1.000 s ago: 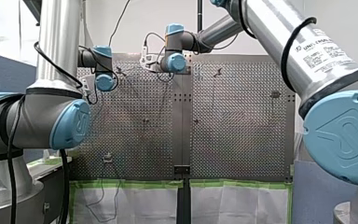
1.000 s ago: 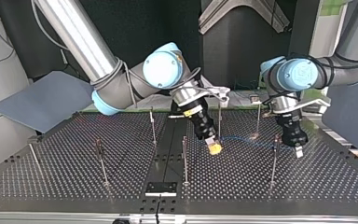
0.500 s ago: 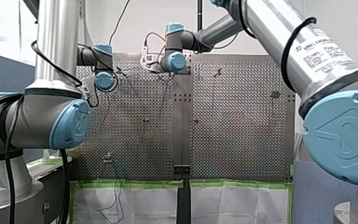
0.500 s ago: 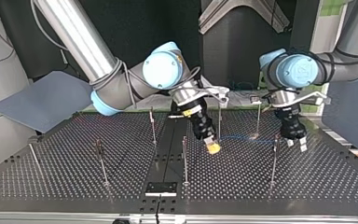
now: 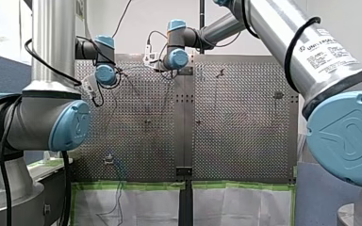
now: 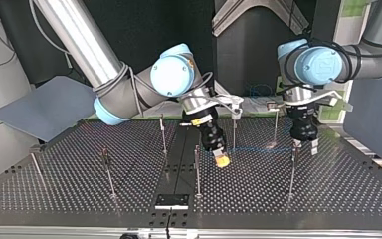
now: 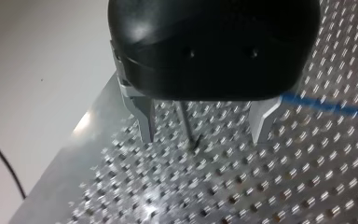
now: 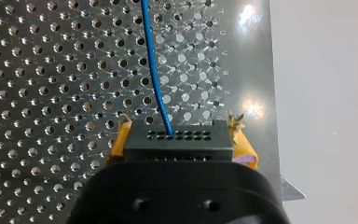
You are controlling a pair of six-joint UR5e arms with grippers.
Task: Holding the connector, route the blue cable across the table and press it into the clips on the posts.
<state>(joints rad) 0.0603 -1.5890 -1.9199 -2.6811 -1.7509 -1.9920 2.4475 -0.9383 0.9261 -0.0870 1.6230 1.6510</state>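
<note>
My right hand is gripping the black connector tight between its yellow pads, and the blue cable is running ahead from it over the perforated surface. My left hand is hanging wide open, holding nothing. Its metal fingers are straddling a thin post, whose top is hiding behind the hand's body.

The left gripper has pulled back and risen, now straddling a post; the right gripper edged sideways.
</note>
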